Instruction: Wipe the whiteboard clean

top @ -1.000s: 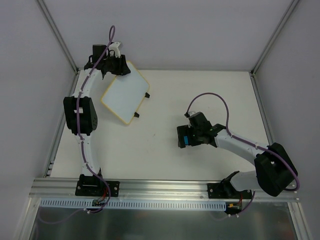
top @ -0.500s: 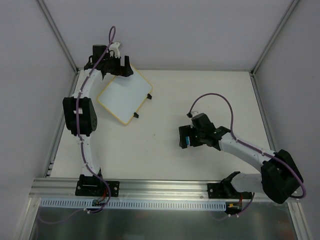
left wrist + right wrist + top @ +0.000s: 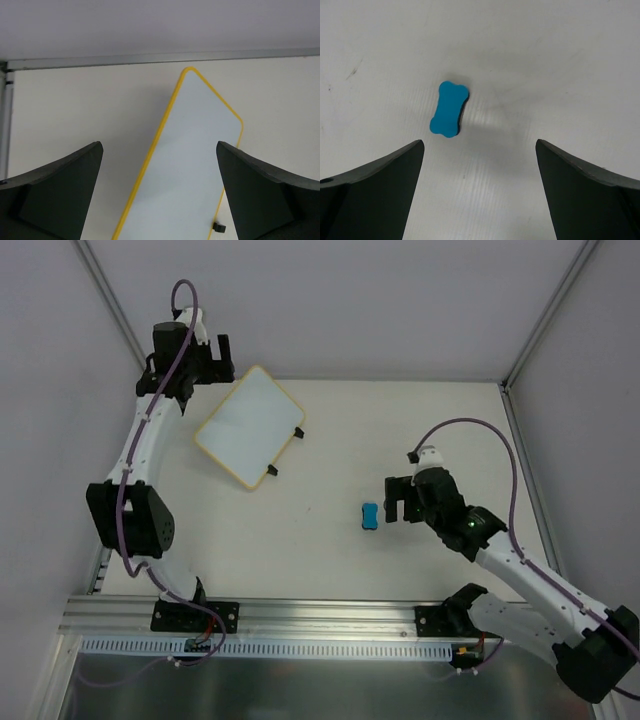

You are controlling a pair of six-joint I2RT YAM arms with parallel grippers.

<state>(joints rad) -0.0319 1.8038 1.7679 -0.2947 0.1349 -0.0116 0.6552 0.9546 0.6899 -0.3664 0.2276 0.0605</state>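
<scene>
- Whiteboard (image 3: 250, 428): white blank face, yellow frame, two black feet. It is lying on the table (image 3: 330, 560) in the upper left of the overhead frame.
- Left end effector (image 3: 159, 147): it is hovering at the board's upper-left corner with its fingers spread wide, gripping nothing.
- Blue bone-shaped eraser (image 3: 369, 515): it is resting on the table right of centre, well apart from the board.
- Right end effector (image 3: 479, 147): it is sitting just right of the eraser with its fingers spread wide, not touching it.
</scene>
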